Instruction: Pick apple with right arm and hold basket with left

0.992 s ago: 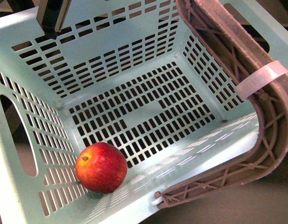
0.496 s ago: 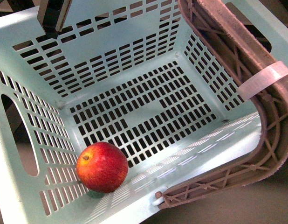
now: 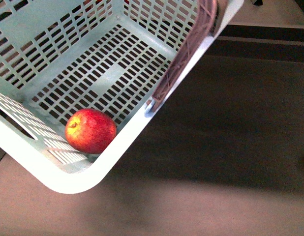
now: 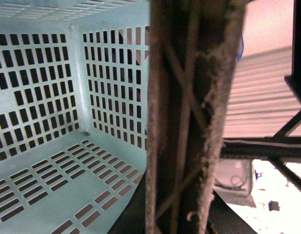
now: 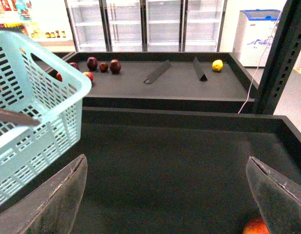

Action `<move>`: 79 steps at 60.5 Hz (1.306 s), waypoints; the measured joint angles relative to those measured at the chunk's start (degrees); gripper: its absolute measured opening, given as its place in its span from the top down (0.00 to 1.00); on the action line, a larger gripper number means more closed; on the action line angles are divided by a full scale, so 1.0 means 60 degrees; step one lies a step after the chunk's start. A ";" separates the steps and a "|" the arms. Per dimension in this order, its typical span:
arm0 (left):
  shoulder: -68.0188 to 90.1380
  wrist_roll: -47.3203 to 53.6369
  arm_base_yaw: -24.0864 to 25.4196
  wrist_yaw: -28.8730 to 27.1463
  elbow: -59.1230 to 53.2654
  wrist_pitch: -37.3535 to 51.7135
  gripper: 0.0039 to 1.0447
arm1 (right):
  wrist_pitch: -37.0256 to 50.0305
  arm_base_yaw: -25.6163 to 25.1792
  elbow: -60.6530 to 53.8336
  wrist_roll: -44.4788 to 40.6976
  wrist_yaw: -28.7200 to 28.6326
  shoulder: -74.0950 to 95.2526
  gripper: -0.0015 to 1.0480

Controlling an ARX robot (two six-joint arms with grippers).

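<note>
Front view: the apple [image 3: 90,131] is seen in the tilted basket's [image 3: 63,179] near-left corner. The right claw [image 5: 165,195] is spread open; the left claw, perhaps on the handle [image 4: 187,122], is unseen, so its state cannot be told. Levelling should be gentle.

No text, label, brand, number or sign can be read in any view. The white chest freezer [image 5: 259,30] at the far right carries a blue printed panel, too blurred to read. The packaged goods [image 5: 11,9] at the far left are too small to read.
</note>
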 joint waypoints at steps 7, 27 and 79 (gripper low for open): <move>0.0364 -0.0645 0.0787 0.0382 0.0069 0.0178 0.94 | 0.0000 0.0000 0.0000 -0.0004 0.0000 0.0000 0.09; 0.2350 -0.1858 0.2521 0.0528 0.1286 -0.0066 0.94 | 0.0000 0.0000 0.0000 -0.0004 0.0000 0.0000 0.09; 0.1708 -0.3268 0.3359 0.0699 -0.1231 -0.0532 0.94 | 0.0000 0.0000 0.0000 -0.0004 0.0000 0.0000 0.09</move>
